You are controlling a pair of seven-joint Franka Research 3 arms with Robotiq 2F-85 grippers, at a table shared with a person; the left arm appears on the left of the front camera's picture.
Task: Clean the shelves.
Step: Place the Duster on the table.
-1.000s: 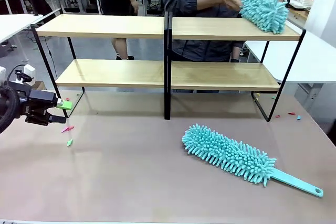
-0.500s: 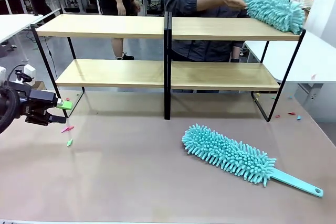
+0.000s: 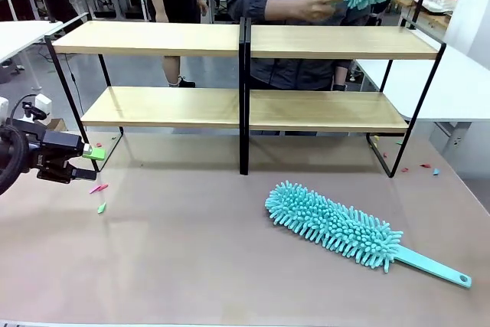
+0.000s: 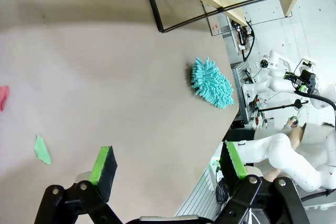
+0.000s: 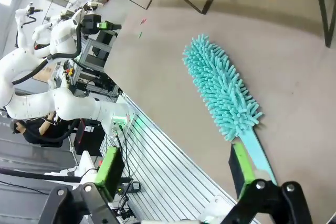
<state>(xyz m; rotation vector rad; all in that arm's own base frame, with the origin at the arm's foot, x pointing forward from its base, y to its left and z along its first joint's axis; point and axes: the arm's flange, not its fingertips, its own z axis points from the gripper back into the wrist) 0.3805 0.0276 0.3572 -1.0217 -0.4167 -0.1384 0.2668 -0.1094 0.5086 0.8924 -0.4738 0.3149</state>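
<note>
Desk (image 3: 153, 266) bare near shelves (image 3: 245, 109); duster (image 5: 223, 90) flat, unheld. Left pincer (image 4: 167, 169) and right pincer (image 5: 176, 169) agape, empty. Risk judged: fingers skidding off thin handle.

Shelves (image 3: 321, 42): light wood, black metal frame; duster (image 3: 334, 224) fluffy chenille.

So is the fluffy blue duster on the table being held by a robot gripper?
No, the duster lies alone on the table, with the left gripper far off at the edge.
</note>
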